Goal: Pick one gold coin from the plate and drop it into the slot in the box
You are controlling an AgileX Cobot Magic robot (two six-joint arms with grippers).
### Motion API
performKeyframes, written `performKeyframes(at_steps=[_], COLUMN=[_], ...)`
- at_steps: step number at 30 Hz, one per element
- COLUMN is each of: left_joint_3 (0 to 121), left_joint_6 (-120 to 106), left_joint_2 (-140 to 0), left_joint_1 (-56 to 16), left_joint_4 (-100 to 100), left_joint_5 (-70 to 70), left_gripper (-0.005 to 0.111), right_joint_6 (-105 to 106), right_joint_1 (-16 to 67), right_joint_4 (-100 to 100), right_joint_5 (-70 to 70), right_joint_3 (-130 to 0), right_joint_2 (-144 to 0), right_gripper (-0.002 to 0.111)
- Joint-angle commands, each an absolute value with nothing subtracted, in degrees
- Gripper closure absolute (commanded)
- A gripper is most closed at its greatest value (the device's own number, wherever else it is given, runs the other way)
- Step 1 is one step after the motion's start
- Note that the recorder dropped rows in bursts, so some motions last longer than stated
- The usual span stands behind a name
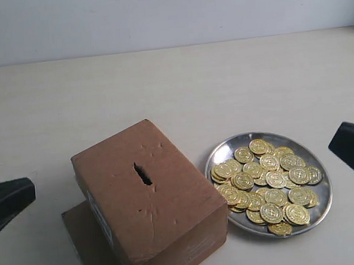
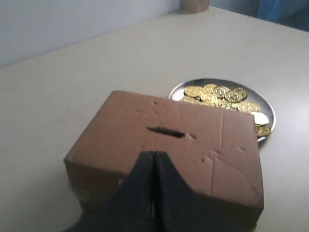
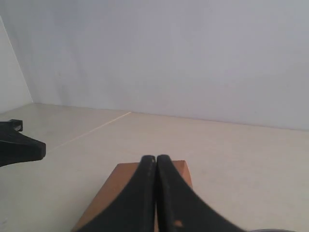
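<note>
A pale beige counter ran back to a plain grey-white wall. A flat brown cardboard sheet lay on the counter. A small brown object and something blue showed at its far side, too blurred to identify.

No legible text showing anywhere, embossing on the gold coins (at three o'clock from the box) blurring beyond reading.
</note>
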State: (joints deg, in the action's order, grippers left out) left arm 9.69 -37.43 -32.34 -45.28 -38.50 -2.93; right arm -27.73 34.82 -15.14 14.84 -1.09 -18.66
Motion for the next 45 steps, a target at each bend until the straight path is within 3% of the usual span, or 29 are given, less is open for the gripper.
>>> performKeyframes(at_steps=[1,7,14,29,34,38,45], left_joint_3=[5.82,0.00,0.00,0.00,0.00,0.00,0.00], left_joint_6=[-36.10,-27.35,-26.66,-26.73,-26.73,-26.73,-26.73], left_joint_2=[-31.93,-31.93,-31.93,-31.93,-30.06,-26.31,-14.68], left_joint_1=[-45.09,-45.09,-45.09,-45.09,-44.90,-39.75,-22.53], left_joint_4=[-40.36,-41.09,-41.09,-41.09,-41.09,-41.09,-41.09], left_joint_5=[-1.01,4.05,2.85,1.65,1.65,1.65,1.76], left_gripper=[0.107,0.107,0.107,0.107,0.107,0.107,0.107], right_joint_6=[-27.41,-26.73,-37.29,-37.67,-37.68,-37.68,-37.68], right_joint_1=[34.67,34.67,34.67,34.67,33.44,26.58,14.69], right_joint_4=[-15.00,-15.11,-14.94,-14.94,-15.12,-15.12,-15.03], right_joint_5=[16.30,13.56,12.46,12.46,12.86,13.56,13.56], right_joint_3=[0.00,0.00,0.00,0.00,0.00,0.00,0.00], right_joint_2=[-18.46,-18.46,-18.46,-18.46,-12.32,-5.61,-1.06], right_gripper=[0.108,0.108,0.108,0.108,0.108,0.108,0.108])
